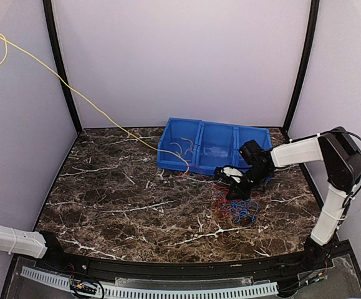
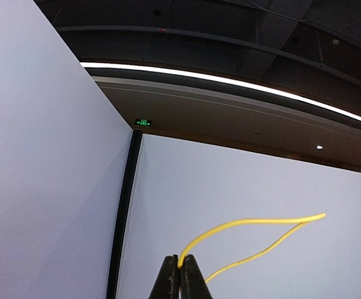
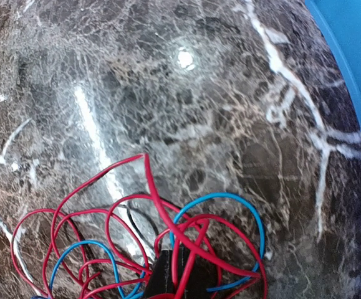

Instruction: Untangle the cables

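My left gripper (image 2: 179, 265) is pressed together on a long thin yellow wire (image 2: 249, 223). In the overhead view that wire slants down to the left end of the open blue plastic bin (image 1: 214, 146). My right gripper (image 1: 233, 189) sits low over a loose tangle of thin red and blue wires (image 1: 241, 209) on the dark marble-patterned table (image 1: 118, 199), just in front of the bin. Red loops cross its fingers, and I cannot tell whether they pinch anything.

Marble table (image 1: 118, 205) carries blue bin (image 1: 174, 161) and tangled cables (image 1: 239, 208).
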Motion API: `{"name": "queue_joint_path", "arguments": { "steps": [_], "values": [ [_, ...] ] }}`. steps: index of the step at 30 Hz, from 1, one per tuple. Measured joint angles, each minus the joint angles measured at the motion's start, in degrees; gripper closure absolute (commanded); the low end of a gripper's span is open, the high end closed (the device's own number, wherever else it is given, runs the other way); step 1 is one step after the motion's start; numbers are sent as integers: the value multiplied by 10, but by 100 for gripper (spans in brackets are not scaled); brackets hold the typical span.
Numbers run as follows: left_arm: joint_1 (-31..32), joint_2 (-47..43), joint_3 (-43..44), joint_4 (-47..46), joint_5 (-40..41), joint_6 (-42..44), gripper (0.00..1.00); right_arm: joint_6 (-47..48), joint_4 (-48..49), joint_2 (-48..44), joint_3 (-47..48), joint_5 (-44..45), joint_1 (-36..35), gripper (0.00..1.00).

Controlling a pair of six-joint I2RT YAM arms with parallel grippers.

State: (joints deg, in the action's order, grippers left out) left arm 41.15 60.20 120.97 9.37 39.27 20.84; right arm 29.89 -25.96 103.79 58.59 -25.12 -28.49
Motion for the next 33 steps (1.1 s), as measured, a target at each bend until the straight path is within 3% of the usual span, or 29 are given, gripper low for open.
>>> {"name": "queue_joint_path", "arguments": {
  "steps": [10,22,28,33],
  "values": [
    [0,3,-22,8,6,-1,100,20,-7,-52,-52,38,17,100],
    [0,-16,-92,8,6,-13,100,57,-6,-71,-77,14,52,100],
    [0,-9,-183,34,-8,-64,100,54,-35,-71,-58,6,-16,100],
    [0,23,-259,57,-24,-110,100,42,-61,-55,17,-16,-96,100]
  ]
}}
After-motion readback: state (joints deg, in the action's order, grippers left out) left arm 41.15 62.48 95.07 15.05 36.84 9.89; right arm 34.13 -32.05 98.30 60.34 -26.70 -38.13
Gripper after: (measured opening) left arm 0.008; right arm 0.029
